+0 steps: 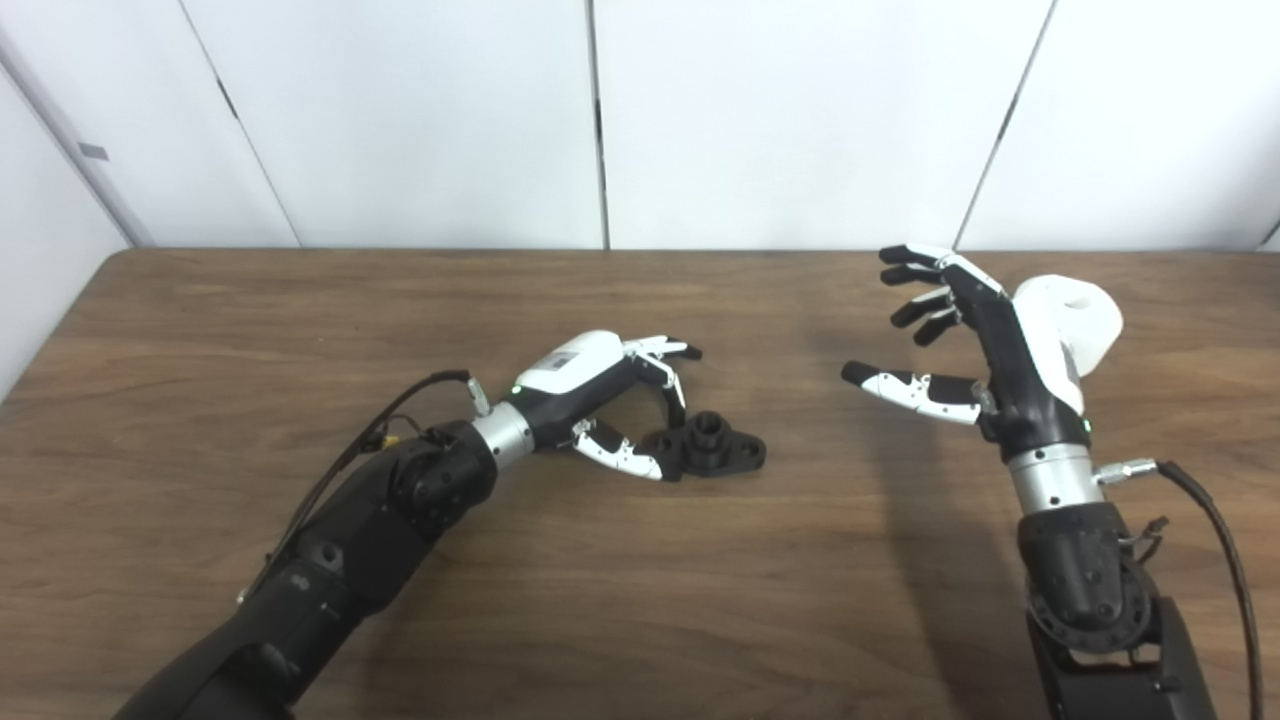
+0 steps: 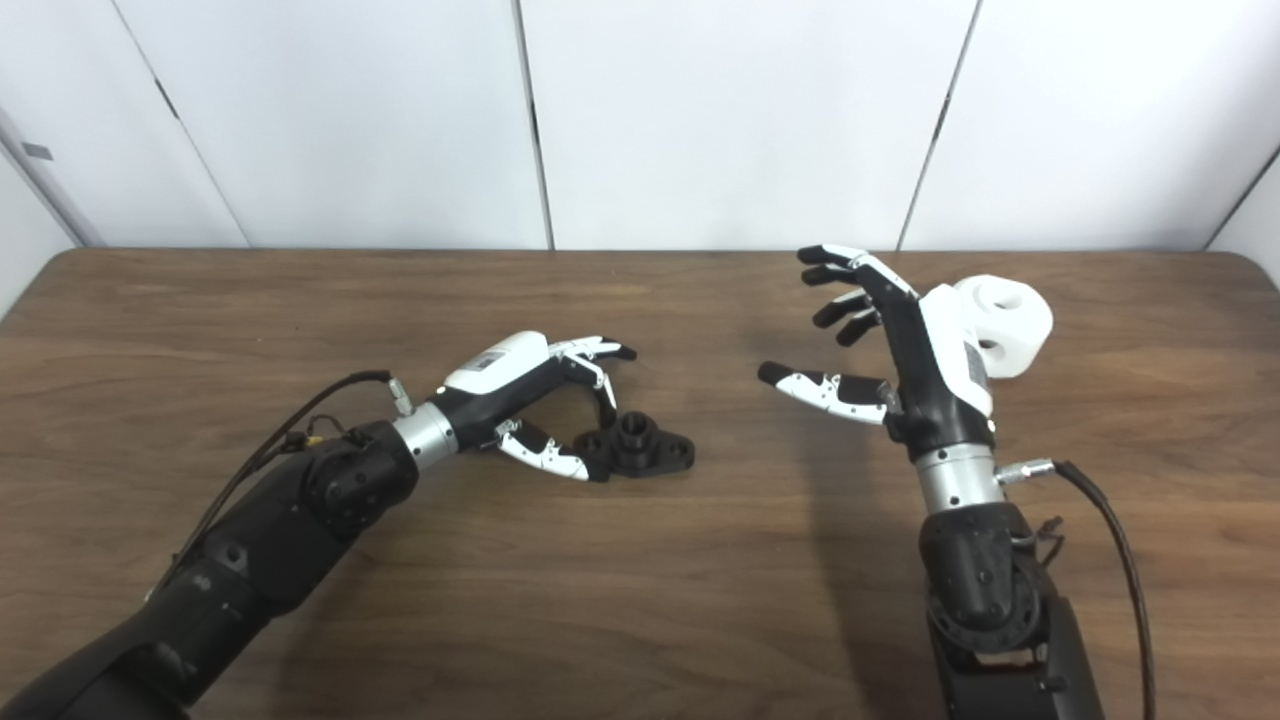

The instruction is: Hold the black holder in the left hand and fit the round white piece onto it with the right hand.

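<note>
The left hand (image 1: pixel 590 385) perhaps bears a label, its print too small to read.

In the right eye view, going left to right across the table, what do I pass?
Left robot hand → black holder → right robot hand → white piece.
</note>
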Robot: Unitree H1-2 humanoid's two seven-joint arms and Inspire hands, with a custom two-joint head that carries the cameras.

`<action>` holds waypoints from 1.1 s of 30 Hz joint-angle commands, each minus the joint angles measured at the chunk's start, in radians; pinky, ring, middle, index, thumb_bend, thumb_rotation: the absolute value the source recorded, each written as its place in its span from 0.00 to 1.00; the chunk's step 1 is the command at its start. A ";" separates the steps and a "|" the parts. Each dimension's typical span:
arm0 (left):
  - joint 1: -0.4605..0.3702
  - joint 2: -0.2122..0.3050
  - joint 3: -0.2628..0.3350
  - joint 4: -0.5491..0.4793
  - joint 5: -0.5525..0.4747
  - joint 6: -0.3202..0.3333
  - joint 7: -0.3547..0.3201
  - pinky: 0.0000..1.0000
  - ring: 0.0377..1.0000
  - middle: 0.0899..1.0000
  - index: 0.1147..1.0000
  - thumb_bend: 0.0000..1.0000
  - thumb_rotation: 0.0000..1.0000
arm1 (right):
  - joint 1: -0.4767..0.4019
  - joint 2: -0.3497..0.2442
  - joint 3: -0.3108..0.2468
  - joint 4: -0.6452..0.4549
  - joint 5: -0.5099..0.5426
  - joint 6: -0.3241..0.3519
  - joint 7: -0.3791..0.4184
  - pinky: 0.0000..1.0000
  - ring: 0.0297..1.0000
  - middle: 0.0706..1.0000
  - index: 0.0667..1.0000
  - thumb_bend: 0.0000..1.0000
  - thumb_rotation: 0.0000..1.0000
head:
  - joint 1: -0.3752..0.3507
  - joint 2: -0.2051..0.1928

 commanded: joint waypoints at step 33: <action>0.079 0.046 -0.030 0.107 0.034 -0.025 -0.086 0.91 0.93 0.87 0.42 0.52 0.05 | -0.267 -0.430 0.032 -0.106 -0.575 0.277 0.449 0.80 0.92 0.90 0.77 0.81 0.29 | -0.500 -0.279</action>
